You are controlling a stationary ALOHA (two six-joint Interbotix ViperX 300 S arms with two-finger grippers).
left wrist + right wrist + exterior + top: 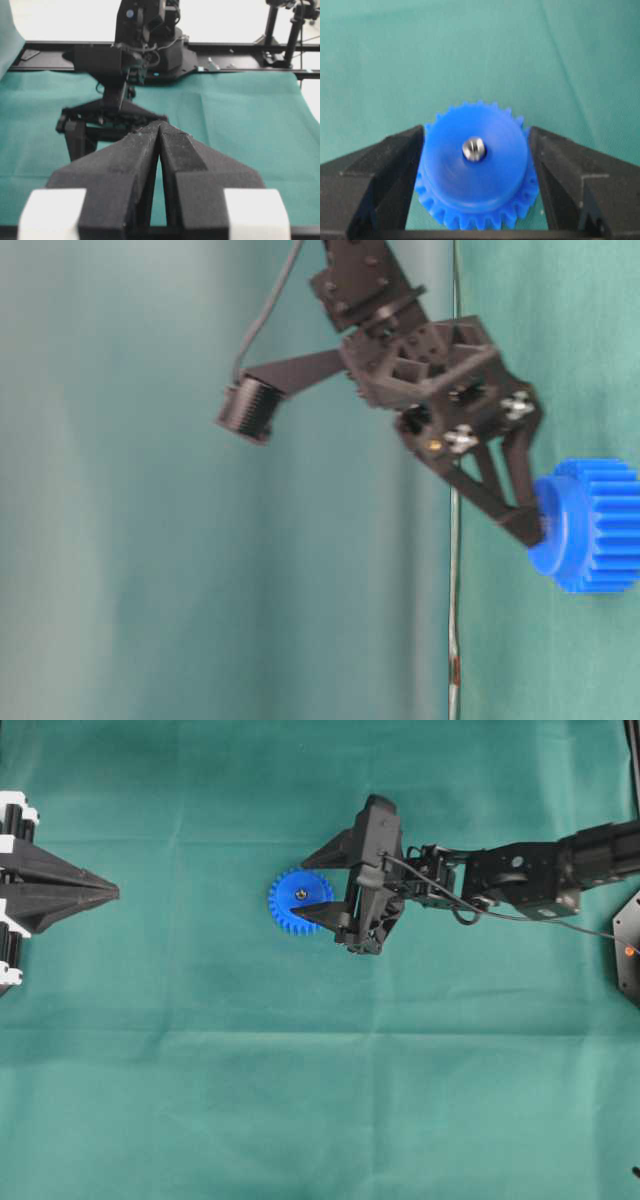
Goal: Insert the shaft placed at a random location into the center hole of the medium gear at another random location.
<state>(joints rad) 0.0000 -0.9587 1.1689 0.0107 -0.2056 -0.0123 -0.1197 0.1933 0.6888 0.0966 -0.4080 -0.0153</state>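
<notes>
Right gripper [476, 165]: jaws spread, flanking medium gear [476, 172] at 12 and 6 o'clock. Shaft [474, 148]: seated in center hole, gear flat on green tabletop [300, 1070], near middle. Left gripper [112, 892]: closed, empty, at 9 o'clock edge.

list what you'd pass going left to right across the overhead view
closed black left gripper at the left edge → bare green cloth → bright blue toothed plastic gear with the small silvery metal shaft in its centre hole → black right gripper, fingers spread around the gear → its black arm running to the right edge
</notes>
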